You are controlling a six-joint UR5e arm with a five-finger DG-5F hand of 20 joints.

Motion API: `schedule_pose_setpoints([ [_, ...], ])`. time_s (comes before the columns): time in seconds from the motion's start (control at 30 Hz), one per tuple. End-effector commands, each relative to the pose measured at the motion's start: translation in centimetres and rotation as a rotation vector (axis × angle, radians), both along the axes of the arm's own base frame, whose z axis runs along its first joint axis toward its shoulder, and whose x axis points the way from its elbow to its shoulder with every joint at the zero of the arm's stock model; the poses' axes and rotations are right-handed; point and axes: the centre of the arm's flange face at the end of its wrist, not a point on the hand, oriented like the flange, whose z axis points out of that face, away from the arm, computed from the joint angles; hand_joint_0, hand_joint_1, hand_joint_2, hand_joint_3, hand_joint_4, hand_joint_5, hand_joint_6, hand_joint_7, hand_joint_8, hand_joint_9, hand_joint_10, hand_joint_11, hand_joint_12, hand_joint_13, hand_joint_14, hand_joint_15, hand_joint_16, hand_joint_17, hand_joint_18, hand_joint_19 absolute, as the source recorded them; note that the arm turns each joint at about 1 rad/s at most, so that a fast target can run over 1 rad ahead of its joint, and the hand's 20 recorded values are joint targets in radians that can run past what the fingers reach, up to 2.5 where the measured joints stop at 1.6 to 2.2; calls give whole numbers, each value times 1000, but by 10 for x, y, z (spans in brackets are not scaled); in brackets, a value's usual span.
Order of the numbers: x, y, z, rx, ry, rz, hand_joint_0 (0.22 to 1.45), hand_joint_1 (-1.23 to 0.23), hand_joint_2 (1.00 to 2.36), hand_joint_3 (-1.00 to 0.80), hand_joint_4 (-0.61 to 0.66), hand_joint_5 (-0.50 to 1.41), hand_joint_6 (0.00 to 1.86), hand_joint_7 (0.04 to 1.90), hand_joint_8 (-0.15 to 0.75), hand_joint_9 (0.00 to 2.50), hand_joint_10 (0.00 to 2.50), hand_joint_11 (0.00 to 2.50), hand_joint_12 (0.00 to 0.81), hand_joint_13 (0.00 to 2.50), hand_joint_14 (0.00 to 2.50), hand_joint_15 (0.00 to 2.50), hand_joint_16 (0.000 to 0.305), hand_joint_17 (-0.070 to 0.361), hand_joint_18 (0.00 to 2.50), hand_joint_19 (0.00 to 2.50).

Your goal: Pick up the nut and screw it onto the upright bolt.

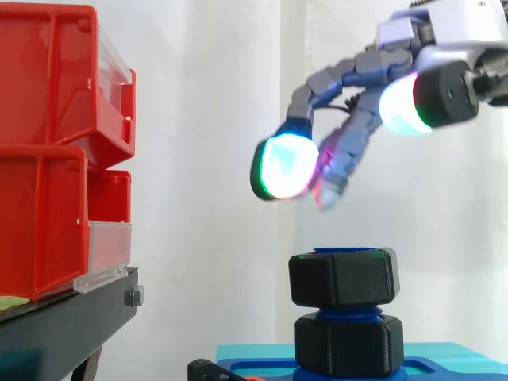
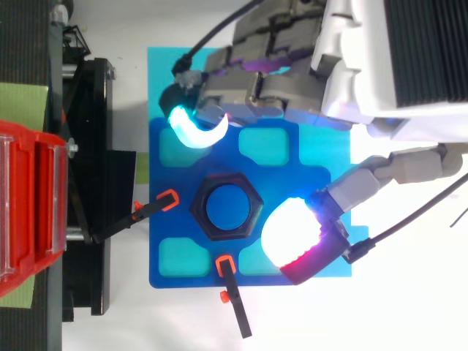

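A black hexagonal nut [image 1: 343, 278] [image 2: 199, 208] sits level around the top of the upright blue bolt [image 2: 227, 208] [image 1: 346, 251]. A second black nut [image 1: 349, 343] sits lower on the bolt, just above the blue base plate [image 2: 168, 256]. My hand [image 1: 373, 103] [image 2: 292, 66] hovers above the nut and apart from it. It is open, its fingers relaxed and spread, with nothing between them. One glowing fingertip [image 1: 284, 165] hangs to the upper left of the nut. In the top view the thumb pad [image 2: 292, 234] lies just right of the nut.
Stacked red bins [image 1: 55, 151] [image 2: 29, 212] stand on a black stand [image 1: 71, 317] at the left. Two black toggle clamps with orange tips [image 2: 167, 199] [image 2: 225, 265] hold the base plate, which rests on a teal block [image 1: 444, 351].
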Motion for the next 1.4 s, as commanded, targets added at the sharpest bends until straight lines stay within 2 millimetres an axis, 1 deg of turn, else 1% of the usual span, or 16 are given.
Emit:
schedule_pose_setpoints([
  [0.0,3,1,10,-11,-18,5,452,-467,1000,-500,203,-166,502,689,294,785,0,0,415,459,0,0,59,132,454,170],
  [0.03,3,2,11,-20,-22,11,451,-467,1000,-500,202,-168,502,681,293,764,0,0,415,441,0,0,59,132,442,166],
  [0.1,3,5,10,-28,-23,17,447,-463,1000,-500,187,-175,502,663,290,678,0,0,418,336,0,0,60,134,318,93],
  [0.13,3,5,10,-29,-25,17,445,-461,1000,-500,187,-176,502,664,291,672,0,0,418,329,0,0,60,134,307,88],
  [0.17,2,10,0,-31,-16,22,441,-454,1000,-500,185,-182,502,655,284,626,0,0,416,267,0,0,60,134,242,46],
  [0.2,2,11,-3,-31,-16,23,438,-450,1000,-500,171,-185,502,643,282,594,0,0,418,227,0,0,60,135,156,0],
  [0.23,1,12,-7,-31,-13,25,437,-450,1000,-500,169,-185,502,645,281,581,0,0,418,212,0,0,60,135,143,0],
  [0.3,1,14,-13,-28,-18,26,427,-433,1000,-500,160,-190,501,633,277,511,0,0,421,146,0,0,61,138,0,0],
  [0.47,-2,15,-42,-10,-30,27,410,-358,1000,-500,150,-206,501,625,278,410,0,0,423,0,0,0,65,146,0,0],
  [0.63,-3,11,-43,-6,-23,21,400,-313,1000,-500,160,-210,501,619,276,360,0,0,427,0,0,0,67,151,0,0],
  [0.8,-3,13,-44,-7,-19,23,399,-275,1000,-500,165,-208,501,624,277,345,0,0,430,0,0,0,68,153,0,0],
  [1.17,-6,15,-46,-8,15,20,407,-224,1000,-500,186,-183,502,650,284,370,0,0,431,0,0,0,66,150,0,0],
  [1.37,-7,19,-47,5,25,16,411,-195,1000,-500,187,-175,502,658,286,389,0,0,428,0,0,0,66,148,0,0],
])
